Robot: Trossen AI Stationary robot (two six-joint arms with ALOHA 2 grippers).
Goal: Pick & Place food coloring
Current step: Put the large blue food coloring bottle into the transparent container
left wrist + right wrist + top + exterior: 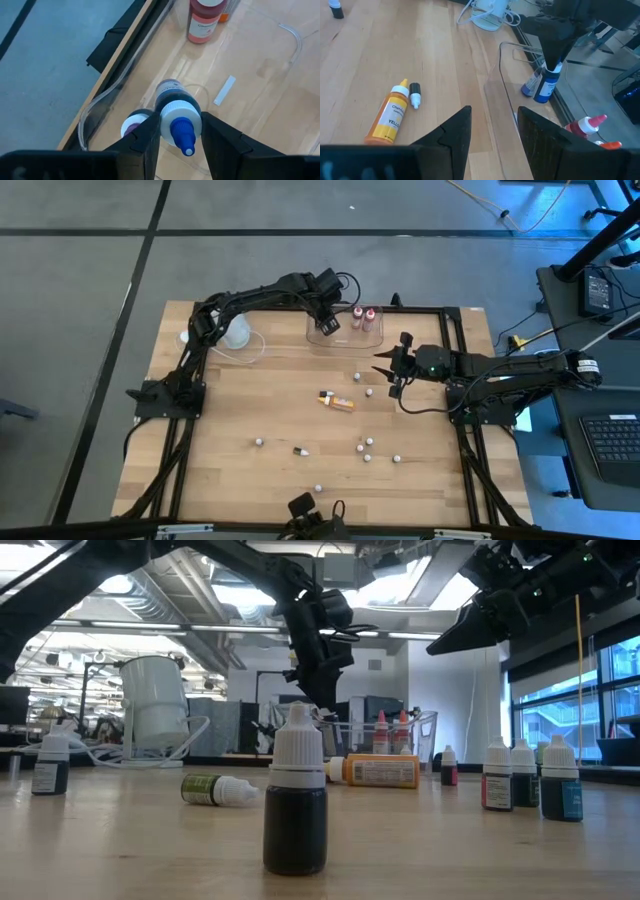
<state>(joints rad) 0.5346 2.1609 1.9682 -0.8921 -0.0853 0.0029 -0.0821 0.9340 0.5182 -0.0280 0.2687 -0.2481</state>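
A clear plastic tub (345, 330) stands at the table's far edge. Two red food coloring bottles (364, 315) stand upright in it. My left gripper (181, 122) reaches down into the tub's left end, shut on a blue food coloring bottle (547, 86) that has a white collar and a blue nozzle. A purple bottle (134, 125) leans right beside it in the tub. My right gripper (493, 112) hovers open above the table, to the right of the tub, with nothing between its fingers. My left gripper pinches the blue bottle's white collar (176, 111), just under the nozzle, between its two fingers. The fingers come from above, slanting down into the tub. The bottle stands nearly upright below them, its base down at the tub's floor (540, 100).
An orange-yellow bottle (337, 401) lies on its side mid-table next to a small dark bottle (415, 95). Several small bottles stand scattered over the table's middle and near half, such as one (258, 442). A white cup (236, 332) stands at the far left.
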